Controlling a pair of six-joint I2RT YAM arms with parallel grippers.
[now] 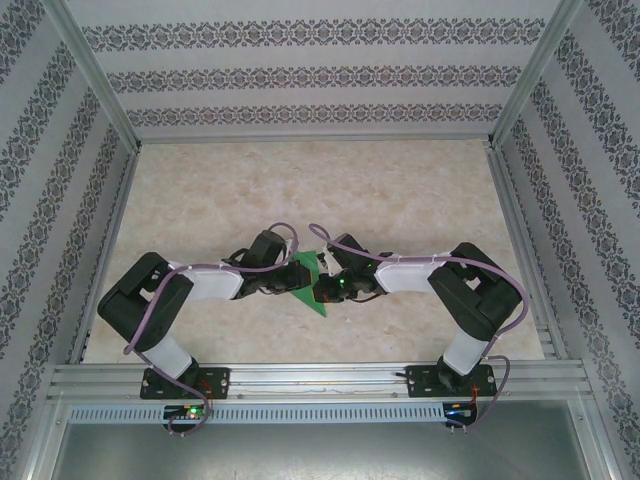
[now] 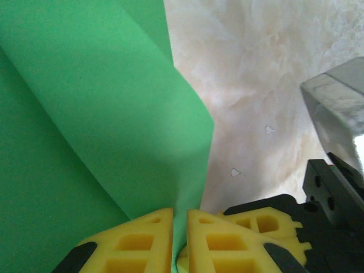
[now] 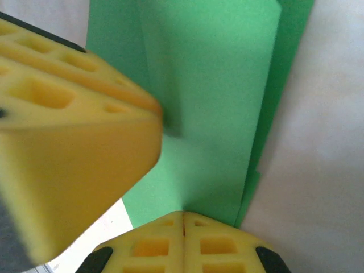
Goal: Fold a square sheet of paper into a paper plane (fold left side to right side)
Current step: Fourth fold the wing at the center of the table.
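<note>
Toward 6 o'clock of the marbled table (image 1: 300, 190), about midway between the two arm bases, the green paper sheet (image 1: 306, 272) lies partly folded, one pointed corner aimed at roughly 5 o'clock. The left claw (image 1: 288, 280) reaches it from 9 o'clock and the right claw (image 1: 328, 285) from 3 o'clock. They meet over the paper so closely that from above I can't separate their fingers.

From the left wrist camera, the left claw (image 2: 181, 219) is drawn narrow, with a thin strip of green running down between its yellow fingers (image 2: 142, 239): it is not pinching the sheet. From there the paper (image 2: 102, 114) rises in a bowed flap toward 11 o'clock, lifted off the table, with a straight crease slanting across it. Just beside, at 4 o'clock, sit the right claw's yellow fingers (image 2: 256, 222), with bare table behind them at 1 o'clock.

From the right wrist camera, the right claw (image 3: 183, 219) has its fingers pressed tip to tip with no gap. The sheet (image 3: 210, 85) stretches away toward 12 o'clock in layered panels, and its near edge comes right down to the seam of those fingers. I cannot tell whether the paper is actually nipped there. A blurred yellow finger (image 3: 74, 142) of the left claw looms large at 9 o'clock, touching the green.
</note>
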